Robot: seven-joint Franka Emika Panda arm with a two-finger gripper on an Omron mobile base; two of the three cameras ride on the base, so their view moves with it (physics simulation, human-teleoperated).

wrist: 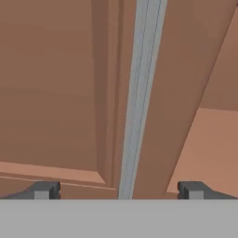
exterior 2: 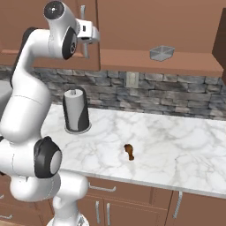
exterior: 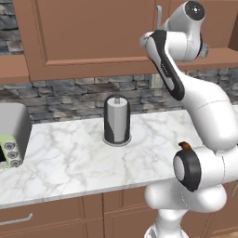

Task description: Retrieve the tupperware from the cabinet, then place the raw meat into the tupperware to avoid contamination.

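The brown wooden cabinet [exterior 2: 53, 48] hangs above the counter. Its right side stands open, and the small grey translucent tupperware [exterior 2: 162, 53] rests on the shelf there. My gripper [exterior 2: 86, 40] is raised to the vertical silver bar handle [wrist: 139, 93] of the shut left door. In the hand view my gripper [wrist: 118, 190] is open, one fingertip [wrist: 44, 189] on each side of the handle and not touching it. The raw meat [exterior 2: 129, 151], a tiny reddish-brown chunk, lies on the marble counter [exterior 2: 176, 141]; it also peeks out behind my arm [exterior: 185, 145].
A paper towel roll [exterior: 116, 120] stands upright mid-counter near the stone backsplash. A grey toaster [exterior: 11, 132] sits at the counter's left end. The edge of an opened door [exterior 2: 220, 39] juts out at far right. Lower drawers [exterior: 28, 218] run beneath the counter.
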